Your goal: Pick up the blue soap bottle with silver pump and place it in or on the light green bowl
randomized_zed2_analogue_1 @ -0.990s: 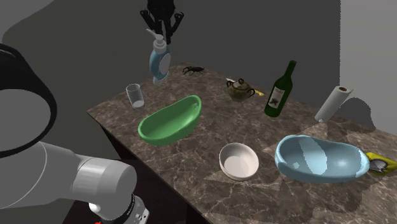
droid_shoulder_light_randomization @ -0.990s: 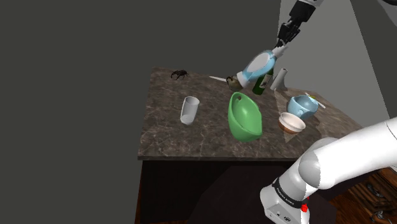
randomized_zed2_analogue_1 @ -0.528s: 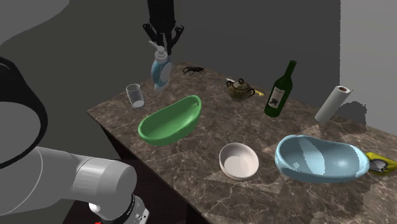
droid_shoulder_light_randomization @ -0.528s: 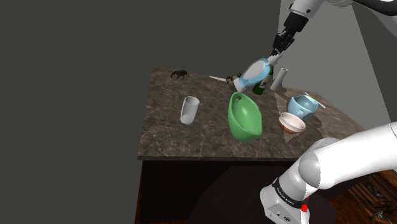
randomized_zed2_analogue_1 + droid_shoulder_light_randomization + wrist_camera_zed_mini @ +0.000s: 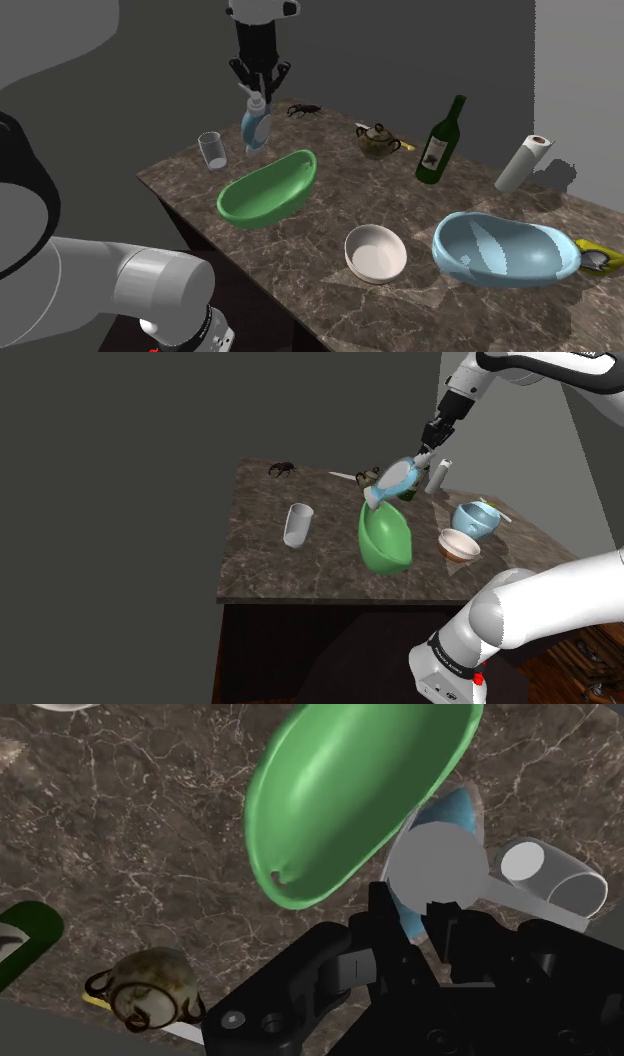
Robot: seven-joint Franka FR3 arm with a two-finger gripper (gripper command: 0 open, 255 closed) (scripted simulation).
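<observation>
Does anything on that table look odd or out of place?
The blue soap bottle dangles tilted in the air, held by its pump in the tool, beside the green bowl. A black bug-like figure sits near the far edge of the table.

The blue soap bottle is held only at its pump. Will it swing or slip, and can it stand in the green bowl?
The soap bottle hangs slanted from the gripper, clasped at its narrow top, so it may swing or twist. The green bowl has a curved inside, so the bottle would probably tip over.
</observation>
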